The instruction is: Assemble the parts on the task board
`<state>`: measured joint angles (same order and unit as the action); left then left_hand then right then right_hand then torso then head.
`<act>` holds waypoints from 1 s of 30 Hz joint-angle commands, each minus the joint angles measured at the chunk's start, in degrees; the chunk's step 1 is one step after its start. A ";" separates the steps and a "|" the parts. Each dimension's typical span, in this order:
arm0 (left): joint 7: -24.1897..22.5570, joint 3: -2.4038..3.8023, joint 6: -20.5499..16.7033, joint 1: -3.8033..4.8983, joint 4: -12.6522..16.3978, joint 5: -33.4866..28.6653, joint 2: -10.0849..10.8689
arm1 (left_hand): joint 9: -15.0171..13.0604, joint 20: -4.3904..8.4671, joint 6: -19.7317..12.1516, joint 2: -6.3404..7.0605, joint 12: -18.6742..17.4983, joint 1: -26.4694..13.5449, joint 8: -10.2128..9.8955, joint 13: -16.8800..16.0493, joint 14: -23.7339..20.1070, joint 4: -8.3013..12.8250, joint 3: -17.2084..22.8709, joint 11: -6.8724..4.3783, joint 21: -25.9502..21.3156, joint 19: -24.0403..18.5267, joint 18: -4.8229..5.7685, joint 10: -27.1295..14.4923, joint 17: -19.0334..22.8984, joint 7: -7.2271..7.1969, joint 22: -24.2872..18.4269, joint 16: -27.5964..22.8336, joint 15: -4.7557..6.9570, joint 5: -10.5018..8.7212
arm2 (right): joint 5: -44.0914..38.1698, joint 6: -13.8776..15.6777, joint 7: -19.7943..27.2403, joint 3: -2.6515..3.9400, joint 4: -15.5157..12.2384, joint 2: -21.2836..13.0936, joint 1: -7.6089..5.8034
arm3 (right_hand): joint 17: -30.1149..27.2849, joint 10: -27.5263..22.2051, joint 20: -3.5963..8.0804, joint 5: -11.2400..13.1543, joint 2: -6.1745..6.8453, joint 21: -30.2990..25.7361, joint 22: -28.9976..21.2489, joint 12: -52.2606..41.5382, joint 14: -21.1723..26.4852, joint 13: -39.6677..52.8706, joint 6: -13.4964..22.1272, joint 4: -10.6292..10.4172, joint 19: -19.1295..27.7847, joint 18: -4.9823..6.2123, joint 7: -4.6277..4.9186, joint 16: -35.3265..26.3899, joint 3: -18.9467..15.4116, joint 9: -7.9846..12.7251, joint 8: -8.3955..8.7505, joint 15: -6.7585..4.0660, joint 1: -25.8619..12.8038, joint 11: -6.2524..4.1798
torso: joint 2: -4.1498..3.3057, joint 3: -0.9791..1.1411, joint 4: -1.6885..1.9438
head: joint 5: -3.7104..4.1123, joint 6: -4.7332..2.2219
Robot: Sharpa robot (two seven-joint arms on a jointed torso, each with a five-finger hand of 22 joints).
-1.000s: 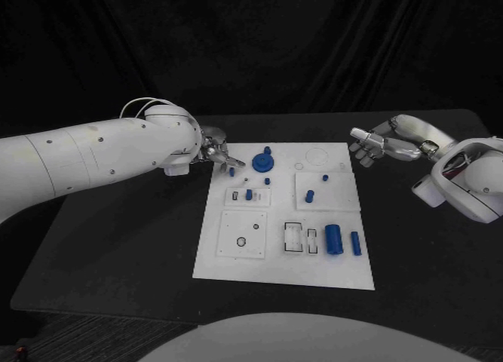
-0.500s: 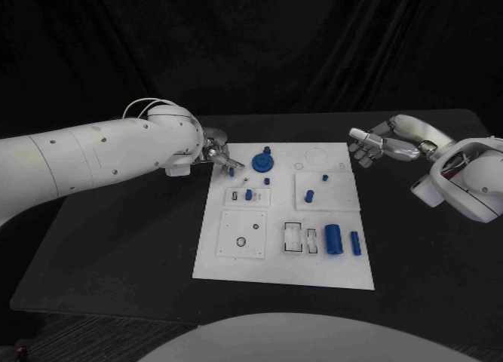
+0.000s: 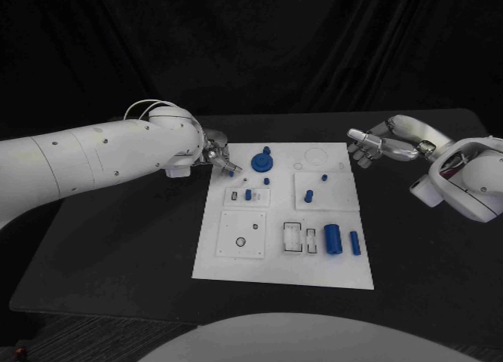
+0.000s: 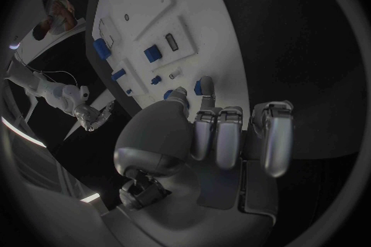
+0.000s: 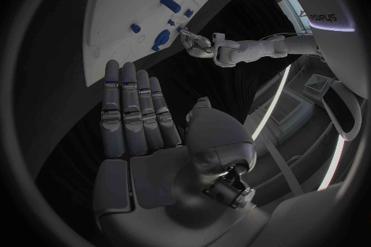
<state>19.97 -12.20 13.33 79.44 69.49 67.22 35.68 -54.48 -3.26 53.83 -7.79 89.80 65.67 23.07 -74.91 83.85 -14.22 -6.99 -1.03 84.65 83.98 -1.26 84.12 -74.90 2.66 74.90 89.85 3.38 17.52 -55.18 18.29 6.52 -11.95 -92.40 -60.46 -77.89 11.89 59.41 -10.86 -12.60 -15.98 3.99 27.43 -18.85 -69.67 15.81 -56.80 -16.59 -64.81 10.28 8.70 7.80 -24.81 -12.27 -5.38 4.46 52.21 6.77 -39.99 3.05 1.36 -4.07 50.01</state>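
At board corner | left hand [image 3: 216, 154] at blue peg [image 4: 206, 86] | right hand [image 5: 143, 114] spread

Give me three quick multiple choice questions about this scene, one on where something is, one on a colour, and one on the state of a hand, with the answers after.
1. Where is the left hand?
A. at the task board's far left corner
B. over the board's near edge
C. off the table

2. What colour is the large cylinder lying on the near right part of the board?
A. red
B. blue
C. green

3. What is the state of the right hand?
A. gripping a blue part
B. pressing on the board
C. holding nothing, fingers extended

Answers:
1 A, the head view shows it at that corner, a small blue part at its fingertips.
2 B, it reads blue against the white plate.
3 C, the right wrist view shows straight fingers and a bare palm.
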 commanded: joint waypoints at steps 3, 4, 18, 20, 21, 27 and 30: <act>-0.26 0.03 0.92 -0.18 -0.12 0.45 -0.23 | -0.07 0.48 -0.38 -0.04 0.20 0.78 -0.52 -15.09 6.15 0.20 0.88 -0.38 -0.26 1.73 -0.30 5.88 -15.10 -0.23 13.04 0.15 0.37 0.82 | 0.06 -0.32 -1.23 0.05 -0.13 0.07 -0.06 | 0.11 0.43 0.03 -0.39 -0.04 0.17 -0.11 -0.25 -0.27 -0.11 -0.32 0.14 -0.49 0.21 0.00 0.40 -0.10 -0.10 -0.38 0.06 0.84 0.04 | 0.02 0.03 -0.04 | 0.09 -0.01; -0.26 0.04 0.91 -0.20 -0.15 0.45 -0.26 | -0.09 0.48 -0.45 0.08 0.20 0.98 -0.79 -15.09 6.15 0.28 1.36 -0.37 -0.29 1.71 -0.31 5.88 -15.10 -0.21 13.03 0.15 0.37 1.64 | 0.06 -0.36 -1.30 0.05 -0.13 0.08 -0.06 | 0.13 0.42 0.04 -0.44 -0.07 0.17 -0.14 -0.27 -0.26 -0.12 -0.33 0.15 -0.51 0.21 0.02 0.41 -0.06 -0.10 -0.38 0.06 0.92 0.04 | 0.01 0.03 -0.03 | 0.07 -0.01; -0.51 0.04 0.61 -0.30 -0.63 0.45 -0.41 | -0.13 0.49 -0.46 0.54 0.20 1.51 -1.40 -15.09 6.15 0.52 2.67 -0.38 -0.33 1.69 -0.31 5.88 -15.10 -0.22 13.02 0.15 0.37 3.61 | 0.06 -0.63 -2.43 0.05 0.01 0.21 -0.04 | 0.38 0.37 0.10 -1.16 -0.41 0.11 -0.55 -0.52 -0.16 -0.28 -0.43 0.18 -0.71 0.19 0.27 0.58 0.77 -0.12 -0.36 0.03 2.45 -0.02 | -0.01 -0.05 0.02 | 0.35 -0.01; -0.53 0.04 0.62 -0.30 -0.67 0.45 -0.41 | -0.14 0.49 -0.45 0.55 0.20 1.48 -1.48 -15.09 6.15 0.45 2.86 -0.37 -0.38 1.65 -0.33 5.88 -15.10 -0.20 13.00 0.15 0.37 3.89 | 0.06 -0.72 -2.54 0.05 0.05 0.24 -0.03 | 0.38 0.37 0.10 -1.16 -0.41 0.11 -0.55 -0.52 -0.16 -0.28 -0.43 0.18 -0.71 0.19 0.27 0.58 0.77 -0.12 -0.36 0.03 2.45 -0.02 | 0.00 -0.03 0.02 | 0.33 -0.01; -0.54 0.04 0.65 -0.31 -0.69 0.45 -0.41 | -0.14 0.49 -0.45 0.55 0.20 1.48 -1.48 -15.09 6.15 0.45 2.86 -0.37 -0.38 1.65 -0.33 5.88 -15.10 -0.20 13.00 0.15 0.37 3.89 | 0.06 -0.79 -2.61 0.05 0.06 0.24 -0.02 | 0.41 0.36 0.11 -1.27 -0.44 0.10 -0.61 -0.56 -0.15 -0.30 -0.46 0.18 -0.74 0.19 0.31 0.60 0.90 -0.13 -0.36 0.02 2.67 -0.03 | 0.01 -0.02 0.03 | 0.32 -0.01; -0.55 0.04 0.80 -0.33 -0.82 0.45 -0.44 | -0.24 0.51 -0.27 1.04 0.20 1.70 -2.10 -15.09 6.15 0.29 4.83 -0.41 -0.47 1.59 -0.35 5.88 -15.10 -0.26 12.98 0.15 0.39 6.83 | 0.06 -1.15 -2.94 0.05 0.09 0.26 0.02 | 0.49 0.35 0.11 -1.52 -0.46 0.09 -0.75 -0.64 -0.11 -0.35 -0.49 0.18 -0.80 0.19 0.36 0.66 1.17 -0.14 -0.36 0.01 3.15 -0.04 | -0.02 -0.01 0.01 | 0.30 -0.01; -0.58 0.04 0.92 -0.34 -0.88 0.45 -0.45 | -0.31 0.53 -0.21 1.39 0.20 1.86 -2.29 -15.09 6.15 0.35 5.64 -0.44 -0.42 1.63 -0.33 5.88 -15.10 -0.29 13.00 0.15 0.41 8.00 | 0.06 -1.32 -3.03 0.04 0.11 0.27 0.04 | 0.51 0.34 0.11 -1.57 -0.47 0.08 -0.79 -0.67 -0.10 -0.37 -0.49 0.18 -0.81 0.18 0.37 0.67 1.26 -0.14 -0.35 0.01 3.30 -0.04 | -0.01 0.00 -0.01 | 0.33 -0.01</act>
<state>19.97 -12.20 13.47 79.25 68.67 67.24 35.33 -54.70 -3.26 53.63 -6.61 89.80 67.38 21.12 -74.91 83.85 -13.82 -1.69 -1.02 84.42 83.98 -1.26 84.12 -74.90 2.46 74.90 89.85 3.38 25.11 -55.16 17.51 5.04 -11.95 -92.31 -60.19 -77.89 12.33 59.40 -10.86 -13.96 -16.38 3.99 26.70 -19.14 -69.67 15.50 -57.01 -16.43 -65.22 10.28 8.91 8.24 -24.00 -12.31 -5.38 4.46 55.12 6.78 -39.99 3.03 1.38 -3.76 50.01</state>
